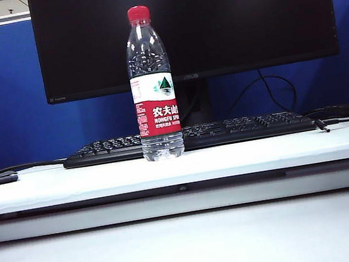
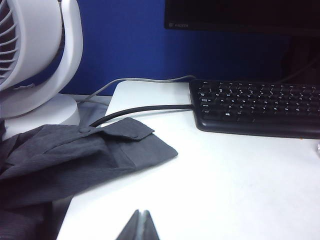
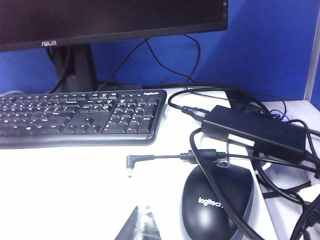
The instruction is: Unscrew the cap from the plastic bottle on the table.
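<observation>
Ribbed clear plastic bottle [image 1: 152,88] (round red cap [image 1: 139,13]); left fingers [image 2: 140,227], right fingers [image 3: 141,225] seemingly closed.

I read "NONGFU SPRI", cut off by curve, under large white Chinese characters on red label band of plastic bottle [image 1: 151,81]; green mountain logo above on white band. "ASUS" on lower bezel of monitor [image 3: 48,43]. "logitech" on mouse [image 3: 217,201]; small logo on keyboard [image 3: 82,118] corner, too small to read surely
</observation>
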Tool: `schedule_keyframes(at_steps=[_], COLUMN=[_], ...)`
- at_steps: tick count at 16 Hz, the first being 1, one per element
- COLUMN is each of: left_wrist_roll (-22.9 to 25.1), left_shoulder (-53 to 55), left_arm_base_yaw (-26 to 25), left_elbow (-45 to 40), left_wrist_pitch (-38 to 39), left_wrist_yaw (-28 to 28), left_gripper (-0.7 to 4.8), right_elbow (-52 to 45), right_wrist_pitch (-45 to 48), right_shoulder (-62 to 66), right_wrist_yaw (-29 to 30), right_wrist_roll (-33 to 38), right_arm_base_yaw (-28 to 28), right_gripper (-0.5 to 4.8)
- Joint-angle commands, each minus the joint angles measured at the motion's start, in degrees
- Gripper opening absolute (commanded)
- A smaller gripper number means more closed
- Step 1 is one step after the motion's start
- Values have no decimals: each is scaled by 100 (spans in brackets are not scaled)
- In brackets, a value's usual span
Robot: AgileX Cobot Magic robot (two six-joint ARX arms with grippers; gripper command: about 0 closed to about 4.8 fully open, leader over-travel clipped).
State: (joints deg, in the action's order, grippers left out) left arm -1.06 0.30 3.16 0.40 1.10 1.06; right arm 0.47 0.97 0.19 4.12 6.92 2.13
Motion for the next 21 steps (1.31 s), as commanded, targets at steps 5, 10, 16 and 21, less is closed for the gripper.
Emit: schedule_keyframes(at_steps=[5,10,16,21], left_wrist_roll=[-13,-2538,-1182,-1029], left_shoulder=[-13,2,3270,7475], left_arm_base_yaw=[-9,-9,-7,181], left_elbow=[4,50,2321,3058], left_wrist_pitch=[-114,-3403,-3626,-6201], left_wrist_yaw=[26,671,2752,4376], left_gripper=[-5,-6,-5,136], right_elbow=[-44,164,2201,3886], right_wrist_pitch=[72,1696,2225,1631], right_shoulder=[-9,-9,1666,3775], right_wrist_yaw=[-313,-442,201,3193], right_wrist_roll=[225,1123,1451,1453], right_arm_base_yaw=[0,9,9,188], right_gripper=[-6,-6,-6,-6])
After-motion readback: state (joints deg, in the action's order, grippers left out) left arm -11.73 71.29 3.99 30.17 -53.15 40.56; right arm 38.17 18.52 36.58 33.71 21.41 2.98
